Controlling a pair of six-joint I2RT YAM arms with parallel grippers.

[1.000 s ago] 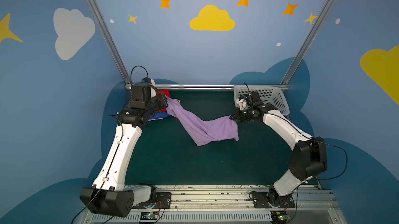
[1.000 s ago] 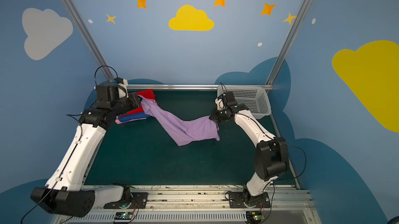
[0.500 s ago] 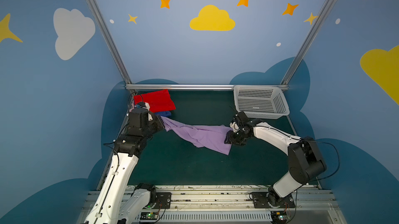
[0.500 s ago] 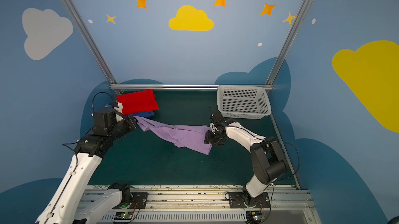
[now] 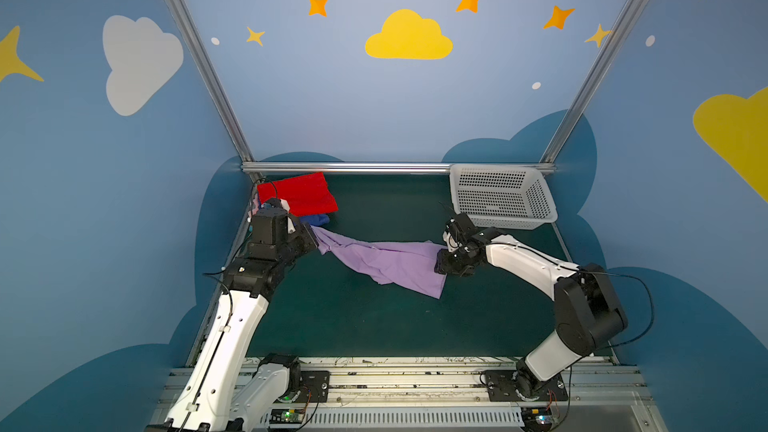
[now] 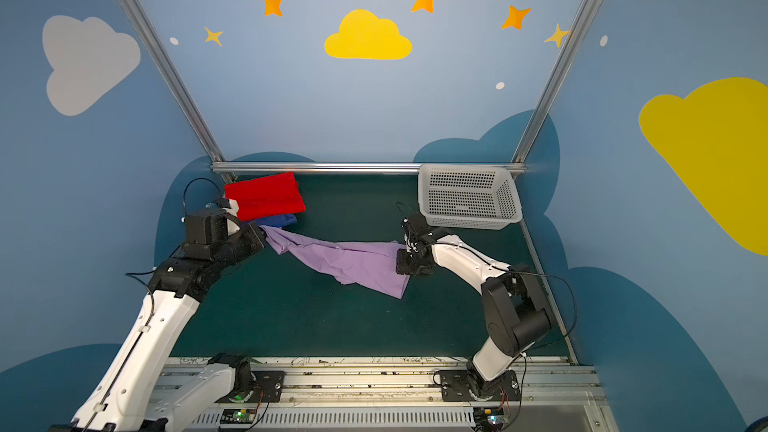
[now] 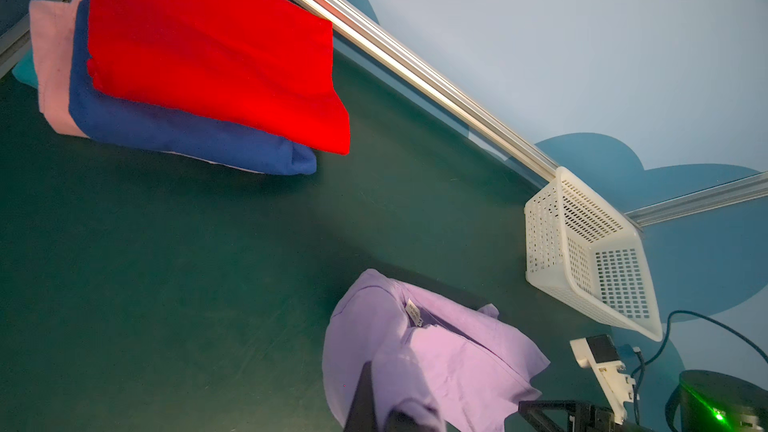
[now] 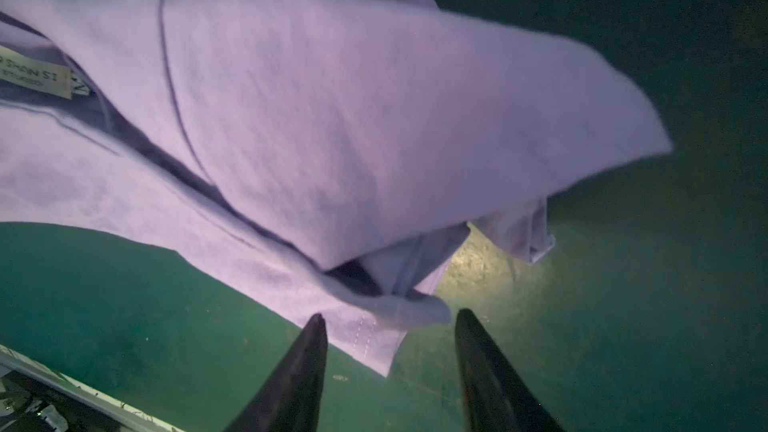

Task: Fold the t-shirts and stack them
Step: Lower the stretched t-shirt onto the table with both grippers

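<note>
since a second ago both arms had come away from the back wall and drawn the purple shirt [image 5: 386,261] down toward the middle of the green mat [image 5: 353,326], and the right pincer [image 8: 388,317] had let go, its jaws standing apart. as i judged it, the step in hand was spreading the shirt flat, so i meant to take a fresh hold on a hem corner with the right pincer, then pull the two ends apart gently and lay the cloth down smooth, clear of the stack and the basket [image 5: 498,197]. the shirt's loose corner lay just ahead of the right tips, unpinched. the left pincer [image 5: 314,242] was closed on the shirt's other end, near the stacked red shirt [image 5: 299,197], blue shirt [image 5: 318,220] and pink shirt [image 7: 52,76]. between the two pincers the shirt sagged, bunched and twisted.
</note>
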